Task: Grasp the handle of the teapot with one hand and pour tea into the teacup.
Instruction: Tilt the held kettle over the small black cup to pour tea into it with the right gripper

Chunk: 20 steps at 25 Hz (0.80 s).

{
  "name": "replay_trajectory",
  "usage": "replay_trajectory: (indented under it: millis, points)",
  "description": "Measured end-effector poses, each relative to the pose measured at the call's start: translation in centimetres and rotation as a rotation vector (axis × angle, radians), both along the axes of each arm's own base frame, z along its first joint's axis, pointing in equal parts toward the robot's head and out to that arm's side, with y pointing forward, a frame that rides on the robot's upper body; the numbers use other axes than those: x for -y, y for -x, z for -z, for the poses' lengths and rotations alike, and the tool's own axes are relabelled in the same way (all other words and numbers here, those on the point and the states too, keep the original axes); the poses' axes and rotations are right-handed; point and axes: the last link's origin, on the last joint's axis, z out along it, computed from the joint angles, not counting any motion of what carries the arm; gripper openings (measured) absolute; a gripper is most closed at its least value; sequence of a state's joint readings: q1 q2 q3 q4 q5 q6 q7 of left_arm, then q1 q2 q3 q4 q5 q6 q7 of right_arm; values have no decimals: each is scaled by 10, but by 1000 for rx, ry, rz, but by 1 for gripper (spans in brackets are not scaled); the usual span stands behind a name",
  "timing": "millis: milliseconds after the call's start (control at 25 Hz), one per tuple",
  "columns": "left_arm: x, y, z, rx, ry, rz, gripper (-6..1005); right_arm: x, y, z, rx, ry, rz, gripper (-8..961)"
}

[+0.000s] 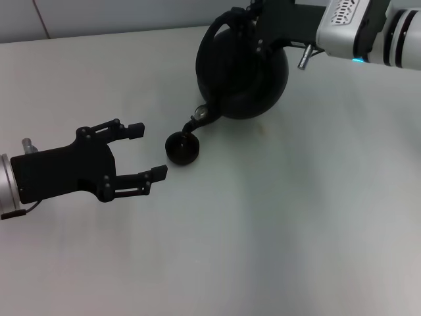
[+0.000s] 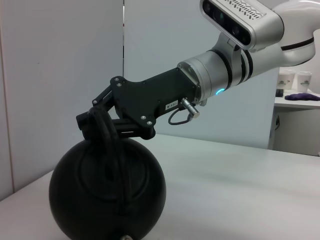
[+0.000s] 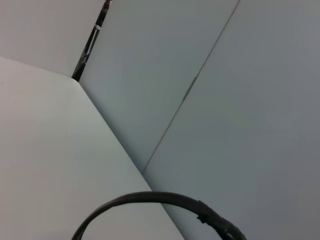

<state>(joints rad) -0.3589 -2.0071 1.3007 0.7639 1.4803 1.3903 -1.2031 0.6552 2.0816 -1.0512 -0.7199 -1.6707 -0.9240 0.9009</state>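
One gripper working: right gripper (image 2: 97,120) clamped on teapot (image 1: 242,72) handle (image 2: 107,145) | spout tipped down toward teacup (image 1: 183,148), touching its rim | left gripper (image 1: 148,151) agape, empty, nearer cup

The teapot (image 1: 242,76), round and matte black, is tipped with its short spout (image 1: 199,120) down over the teacup (image 1: 182,148); its thin arched handle (image 2: 107,135) is clamped in the right gripper (image 2: 95,120); the tiny dark teacup stands on the table, just beneath the spout.
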Motion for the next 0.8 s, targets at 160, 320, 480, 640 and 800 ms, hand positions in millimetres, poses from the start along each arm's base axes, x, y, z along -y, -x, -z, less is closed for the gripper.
replay_trajectory:
  millis: [160,320,480,640,800]
  points:
    - [0,0,1,-1,-4,8,862,-1,5,-1,7,-3,-17,101]
    - [1,0,1,-2,-4,9,862,0,8,1,19,3,-33,100]
    - [1,0,1,-2,-5,10,862,0,8,2,24,6,-37,100]
    - [3,2,1,-5,-8,10,862,1,9,3,26,9,-40,100]
    - [3,3,1,-4,-7,8,862,1,10,4,29,12,-43,100]
